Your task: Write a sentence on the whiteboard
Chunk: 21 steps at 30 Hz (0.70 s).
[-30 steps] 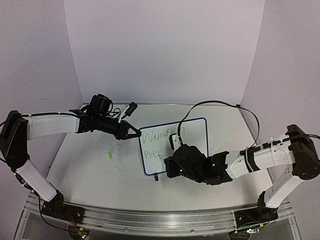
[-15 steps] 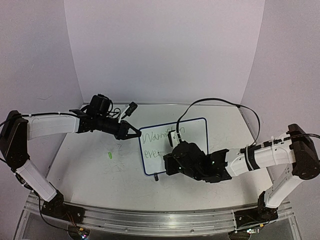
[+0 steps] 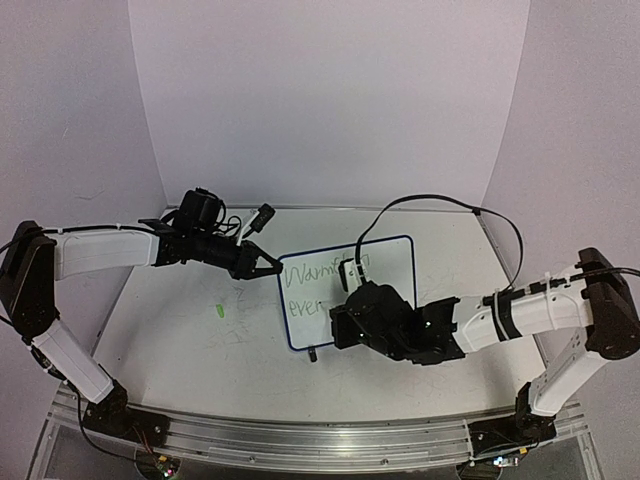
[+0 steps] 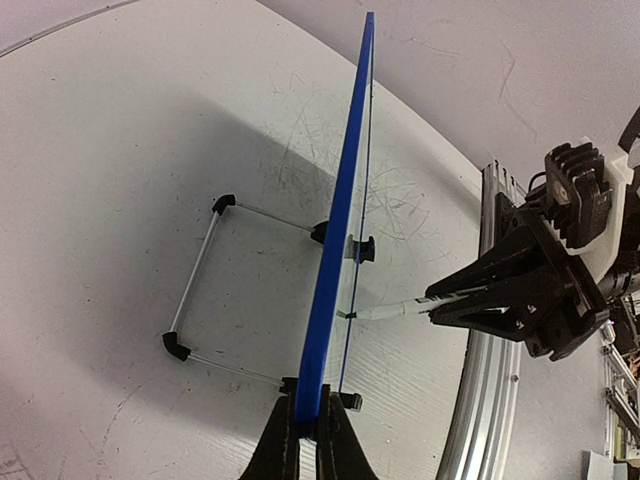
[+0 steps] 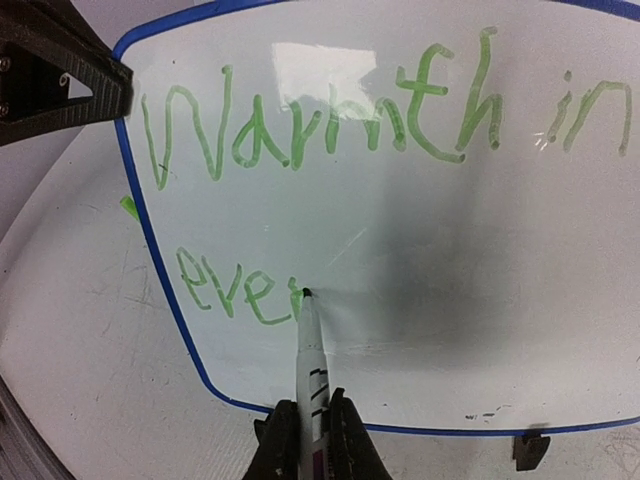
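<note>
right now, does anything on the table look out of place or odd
A small green piece lies loose on the table, left of the whiteboard; likely a marker cap, but too small to tell. The table also bears faint grey scuffs. Nothing looks spilled or broken.

Top view: right arm hides the lower right of the whiteboard; sentence partly covered, the rest readable. Right wrist view crops the board's right edge.
</note>
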Motion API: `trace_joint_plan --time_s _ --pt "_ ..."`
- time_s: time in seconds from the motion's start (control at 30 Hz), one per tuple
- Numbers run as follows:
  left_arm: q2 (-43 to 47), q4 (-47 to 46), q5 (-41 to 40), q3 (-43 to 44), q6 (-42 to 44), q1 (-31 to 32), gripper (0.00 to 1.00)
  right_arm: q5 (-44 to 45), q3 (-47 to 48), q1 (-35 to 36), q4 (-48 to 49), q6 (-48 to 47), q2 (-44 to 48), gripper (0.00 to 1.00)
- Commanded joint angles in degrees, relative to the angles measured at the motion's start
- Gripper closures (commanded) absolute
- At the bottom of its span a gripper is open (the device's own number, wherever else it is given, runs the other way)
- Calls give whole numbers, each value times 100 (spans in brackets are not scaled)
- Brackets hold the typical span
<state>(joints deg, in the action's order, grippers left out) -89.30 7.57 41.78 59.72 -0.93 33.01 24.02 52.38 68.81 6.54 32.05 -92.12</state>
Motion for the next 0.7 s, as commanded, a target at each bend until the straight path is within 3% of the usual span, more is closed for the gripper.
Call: trace_joint_plan --time_s 0.0,0.3,0.67 --pt "87 -28 -269 -2 357 30 100 360 58 -94 -61 -18 318 100" --pt "70 -28 -273 0 357 30 100 -46 -52 -95 263 -271 307 100" --pt "99 -20 -275 -5 357 29 100 77 -41 -99 218 -83 139 100"
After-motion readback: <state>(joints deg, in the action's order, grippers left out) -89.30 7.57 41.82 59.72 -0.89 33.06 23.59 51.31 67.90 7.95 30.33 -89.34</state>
